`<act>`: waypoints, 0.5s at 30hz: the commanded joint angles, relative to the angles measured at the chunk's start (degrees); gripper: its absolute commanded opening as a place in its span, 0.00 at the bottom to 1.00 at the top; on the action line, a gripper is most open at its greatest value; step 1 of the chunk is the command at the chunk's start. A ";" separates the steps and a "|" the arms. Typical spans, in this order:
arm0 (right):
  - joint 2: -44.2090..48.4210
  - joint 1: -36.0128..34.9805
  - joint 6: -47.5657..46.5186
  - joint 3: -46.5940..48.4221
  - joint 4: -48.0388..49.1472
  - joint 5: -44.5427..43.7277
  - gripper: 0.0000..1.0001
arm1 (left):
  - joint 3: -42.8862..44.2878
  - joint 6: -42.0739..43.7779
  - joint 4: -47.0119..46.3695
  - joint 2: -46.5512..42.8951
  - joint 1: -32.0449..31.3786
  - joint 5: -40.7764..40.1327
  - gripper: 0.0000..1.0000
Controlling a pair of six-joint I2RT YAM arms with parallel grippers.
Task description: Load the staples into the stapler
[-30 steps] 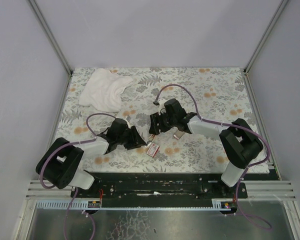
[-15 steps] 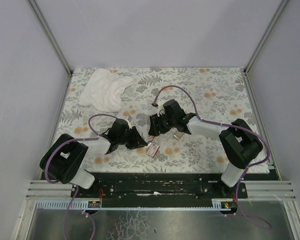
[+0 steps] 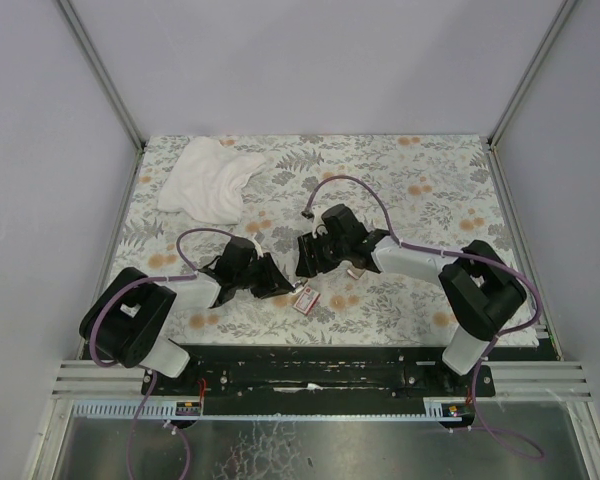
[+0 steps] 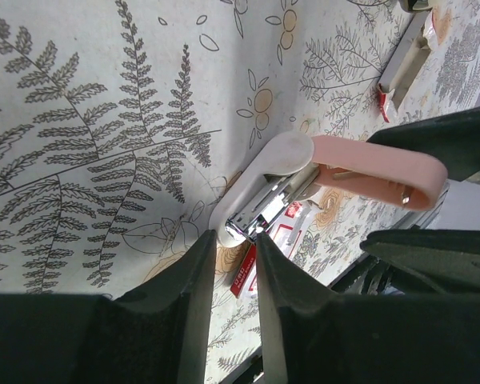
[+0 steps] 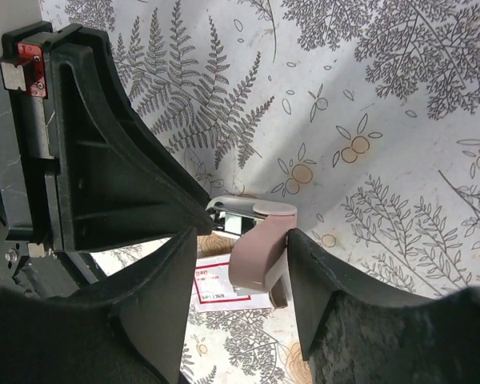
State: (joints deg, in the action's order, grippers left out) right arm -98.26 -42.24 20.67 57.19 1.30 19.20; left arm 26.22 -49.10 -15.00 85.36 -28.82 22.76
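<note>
The stapler (image 3: 292, 281) is held just above the mat between my two grippers, its pinkish lid (image 4: 376, 168) swung open from the white base. My left gripper (image 4: 234, 240) is shut on the silver metal end of the stapler (image 4: 252, 218). My right gripper (image 5: 242, 238) is open around the lid (image 5: 260, 256); the lid touches one finger and a gap shows at the other. The red staple box (image 3: 305, 299) lies flat on the mat right under them and also shows in the left wrist view (image 4: 244, 276) and the right wrist view (image 5: 224, 286). No loose staple strip shows.
A white cloth (image 3: 210, 180) lies crumpled at the far left of the fern-patterned mat (image 3: 430, 190). A small pale oblong piece with a red end (image 3: 358, 270) lies right of the right gripper. Grey walls close in three sides.
The right gripper has shifted slightly toward the front edge of the mat, closer around the stapler's lid. The left arm's base turned a little early on; the left gripper stays on the stapler. The red box has not moved.
</note>
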 commanded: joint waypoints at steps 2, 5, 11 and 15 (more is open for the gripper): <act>2.71 -2.16 4.51 -0.12 -1.30 -2.31 0.56 | -0.64 0.32 -1.57 0.90 0.26 -0.86 0.22; 2.52 -2.79 5.58 -0.15 -1.09 -2.12 0.59 | -0.64 0.39 -1.63 0.71 0.21 -0.90 0.22; 2.67 -3.03 6.51 -0.28 -0.62 -1.96 0.68 | -0.64 1.10 -0.61 -0.31 0.28 -2.05 0.22; 4.56 -2.98 6.55 -0.19 -0.49 -1.96 0.75 | -0.55 2.06 1.29 -2.81 0.25 -3.67 0.23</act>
State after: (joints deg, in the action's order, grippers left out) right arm -97.60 -44.64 26.22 56.97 0.49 17.43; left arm 26.22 -48.99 -14.46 84.66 -28.82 22.13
